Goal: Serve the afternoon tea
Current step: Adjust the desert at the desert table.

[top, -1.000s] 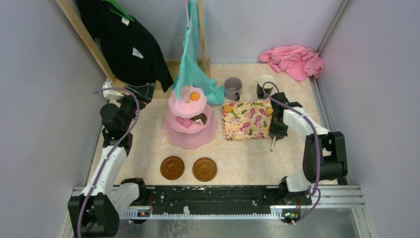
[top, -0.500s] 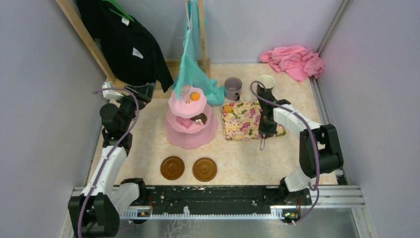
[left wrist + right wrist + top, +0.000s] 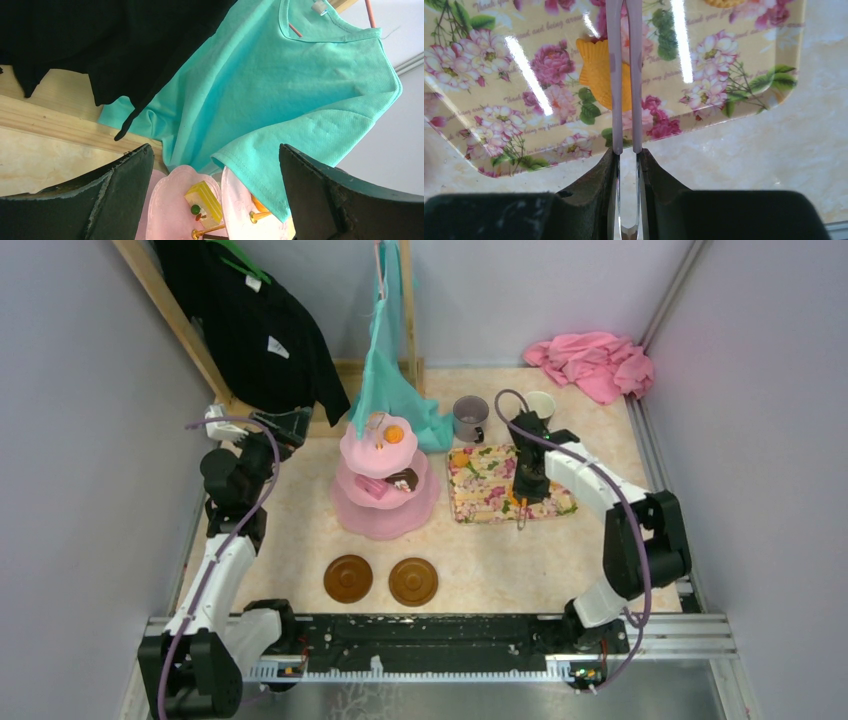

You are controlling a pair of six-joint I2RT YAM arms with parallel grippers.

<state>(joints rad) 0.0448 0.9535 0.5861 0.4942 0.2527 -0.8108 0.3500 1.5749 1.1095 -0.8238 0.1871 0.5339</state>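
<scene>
Right gripper (image 3: 628,160): I have it pinched narrow on the pale pink tongs (image 3: 614,75).
Tongs: their arms run close together over a yellow fish-shaped cake (image 3: 596,75); I cannot tell whether they touch it.
Fish-shaped cake: on the floral tray (image 3: 480,502), at 3 o'clock from the stand (image 3: 385,518).
Left gripper (image 3: 215,150): jaws wide apart, nothing between them, facing the teal shirt (image 3: 280,85).
Grey mug (image 3: 470,418): 12 o'clock of the tray.
Black mug (image 3: 541,403): beside it, partly behind my right arm.
Brown discs (image 3: 348,578): 6 o'clock of the stand.
</scene>
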